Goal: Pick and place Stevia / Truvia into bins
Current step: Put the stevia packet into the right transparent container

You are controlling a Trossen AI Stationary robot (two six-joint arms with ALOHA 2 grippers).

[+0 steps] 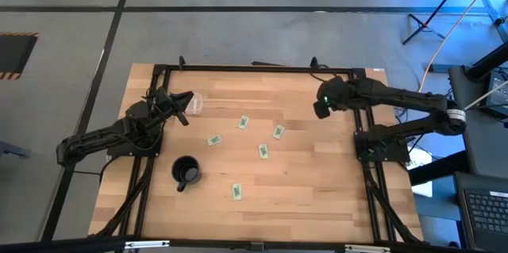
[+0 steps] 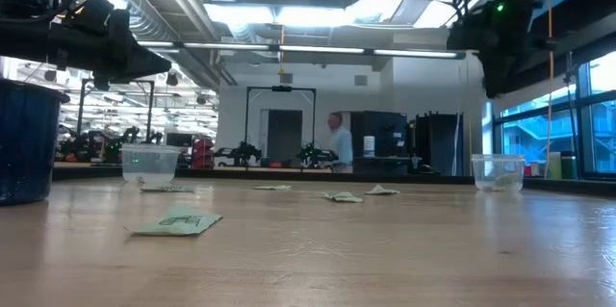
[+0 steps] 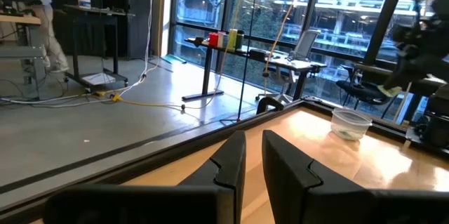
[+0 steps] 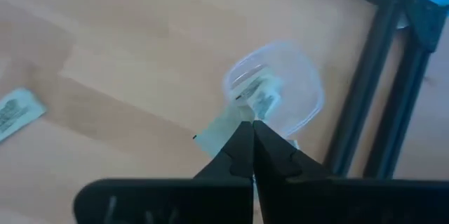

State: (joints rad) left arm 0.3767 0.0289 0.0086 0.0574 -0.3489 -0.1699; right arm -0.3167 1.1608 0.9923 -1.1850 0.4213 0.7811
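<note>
Right gripper [image 4: 251, 134]: hovering above a clear cup [image 4: 277, 87], fingers pinching a sachet [image 4: 223, 129].
Left gripper [image 3: 252, 155]: waiting near the other cup [image 1: 195, 104], fingers slightly parted, holding nothing.

In the high view the right tool [image 1: 321, 109] covers the clear bin beneath it, and the other bin [image 1: 195, 104], half masked by the left tool [image 1: 182, 109], is too faint for its contents to be read. In the right wrist view, a pale green sachet [image 4: 223, 130] is partly hidden behind the closed fingers [image 4: 242, 155], so its far end cannot be made out.
</note>
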